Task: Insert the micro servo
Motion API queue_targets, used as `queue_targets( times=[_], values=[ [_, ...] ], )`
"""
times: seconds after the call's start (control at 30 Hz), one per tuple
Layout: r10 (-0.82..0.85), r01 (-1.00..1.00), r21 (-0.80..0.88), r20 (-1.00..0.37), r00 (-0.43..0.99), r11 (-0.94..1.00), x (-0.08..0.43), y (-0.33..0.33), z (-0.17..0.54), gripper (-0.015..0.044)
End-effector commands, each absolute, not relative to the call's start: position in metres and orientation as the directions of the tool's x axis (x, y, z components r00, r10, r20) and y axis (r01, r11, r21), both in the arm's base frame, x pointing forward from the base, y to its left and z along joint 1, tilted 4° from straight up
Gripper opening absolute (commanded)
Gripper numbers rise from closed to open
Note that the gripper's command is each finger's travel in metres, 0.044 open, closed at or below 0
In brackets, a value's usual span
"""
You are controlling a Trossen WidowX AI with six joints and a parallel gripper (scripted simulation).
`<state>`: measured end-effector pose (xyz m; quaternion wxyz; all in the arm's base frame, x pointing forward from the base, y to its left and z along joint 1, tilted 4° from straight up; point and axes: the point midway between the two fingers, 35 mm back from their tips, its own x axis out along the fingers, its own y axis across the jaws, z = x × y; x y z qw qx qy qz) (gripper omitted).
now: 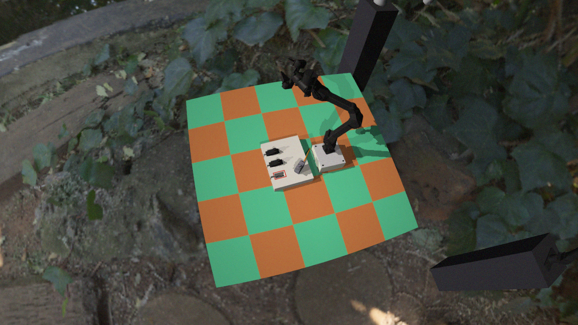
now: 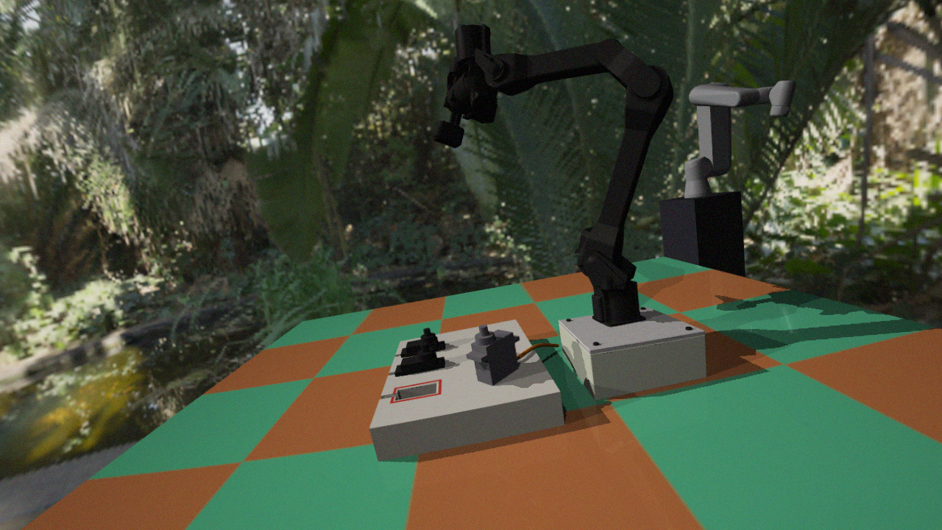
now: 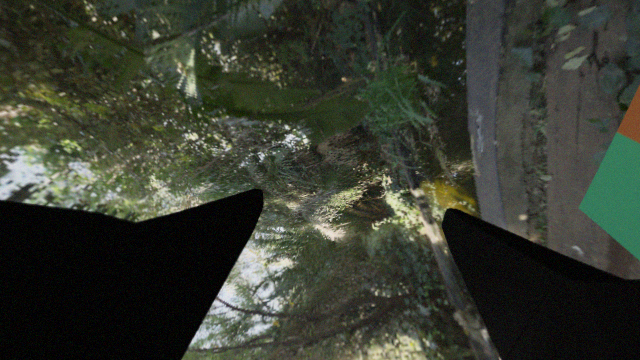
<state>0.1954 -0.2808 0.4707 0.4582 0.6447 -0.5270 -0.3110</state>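
Note:
The loose grey micro servo (image 1: pixel 299 166) (image 2: pixel 495 362) stands upright on the pale deck (image 1: pixel 291 144) (image 2: pixel 474 410), its output shaft pointing up. Its orange cable (image 1: pixel 307 155) (image 2: pixel 539 346) runs out over the deck edge towards the arm's base. The marked pocket (image 1: pixel 279 174) (image 2: pixel 417 391), outlined in red, is empty, with its side notch at the deck's outer edge. My gripper (image 1: pixel 286 67) (image 3: pixel 351 207) is open and empty, high above and well away from the servo, beyond the deck. The wrist view shows neither servo nor deck.
Two black servos (image 1: pixel 273 151) (image 1: pixel 277 162) sit in the deck in a row with the marked pocket. The arm's base box (image 1: pixel 329 158) (image 2: pixel 648 366) stands close beside the deck. A dark pedestal with a grey arm (image 2: pixel 714 141) stands behind the checkered table.

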Motion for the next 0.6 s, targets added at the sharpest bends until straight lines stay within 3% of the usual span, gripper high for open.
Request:
queue_targets(
  times=[0.0,0.57],
  values=[
    [-0.931,-0.352,0.922,-0.021,0.365,-0.159,0.230,-0.269,0.437,0.0440],
    [-0.654,-0.022,0.822,-0.435,0.619,-0.569,0.317,-0.181,0.311,0.0440]
  ],
)
